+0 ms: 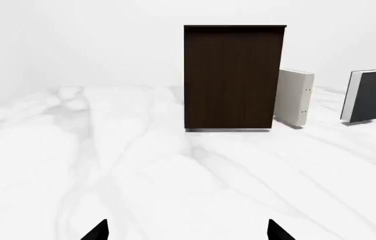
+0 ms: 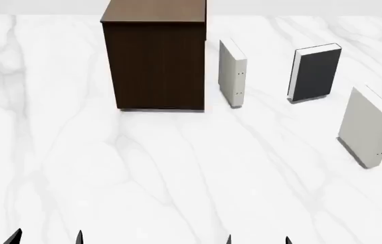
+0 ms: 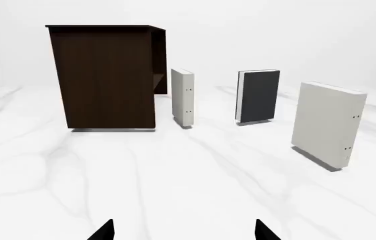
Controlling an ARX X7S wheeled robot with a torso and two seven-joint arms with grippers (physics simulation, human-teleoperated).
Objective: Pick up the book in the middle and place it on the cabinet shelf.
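Note:
The dark charcoal book (image 2: 317,72) stands upright on the white marble table, between two pale books; it also shows in the right wrist view (image 3: 259,95) and the left wrist view (image 1: 368,95). The dark-brown cabinet (image 2: 156,61) stands at the far left of the books, with a flat lighter-brown top; it shows in the left wrist view (image 1: 233,77) and the right wrist view (image 3: 104,75). My left gripper (image 2: 46,238) and right gripper (image 2: 257,240) are both open and empty at the near table edge, far from the book. Only their fingertips show.
A pale off-white book (image 2: 232,73) stands just right of the cabinet. Another pale book (image 2: 369,126) stands nearer, at the right. The marble table (image 2: 177,173) stretches between the grippers and the objects.

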